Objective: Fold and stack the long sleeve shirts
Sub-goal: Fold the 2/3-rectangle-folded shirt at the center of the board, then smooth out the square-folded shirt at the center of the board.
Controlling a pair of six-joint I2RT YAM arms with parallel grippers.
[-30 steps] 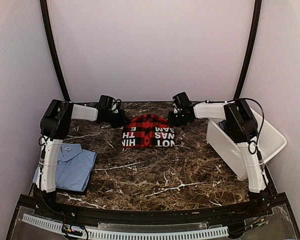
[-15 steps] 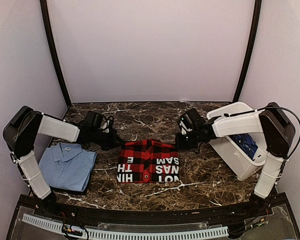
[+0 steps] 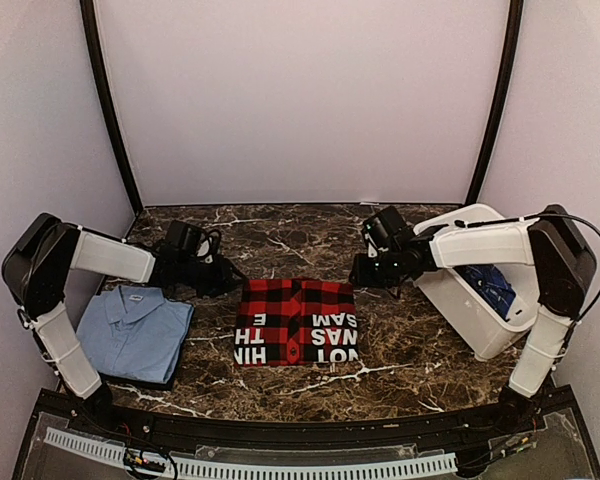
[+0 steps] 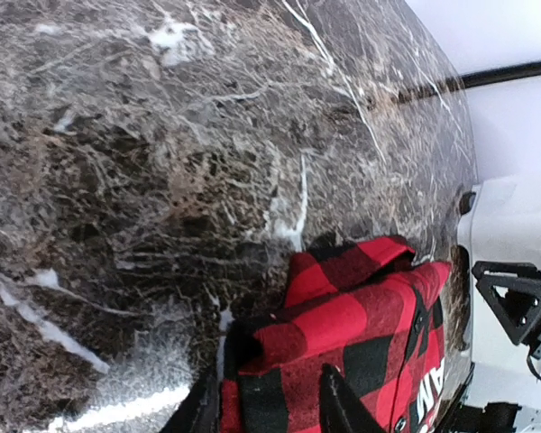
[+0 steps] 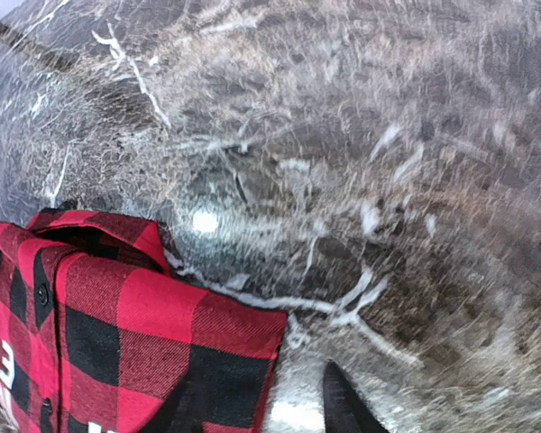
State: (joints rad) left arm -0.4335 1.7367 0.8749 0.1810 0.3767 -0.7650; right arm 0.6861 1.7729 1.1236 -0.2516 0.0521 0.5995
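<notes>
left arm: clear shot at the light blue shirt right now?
Probably yes. The light blue shirt lies uncovered at the near left, with only bare table between it and the left gripper. That gripper straddles a corner of the red flannel, jaws apart, so it would need to back off first.

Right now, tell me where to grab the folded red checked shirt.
Grip the red checked shirt at its two far corners, coming in from the far side: it lies flat, and those corners curl slightly up off the table.

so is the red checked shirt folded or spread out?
Folded. The red checked shirt lies as a compact rectangle on the table, layers doubled at its corners, no sleeves showing.
</notes>
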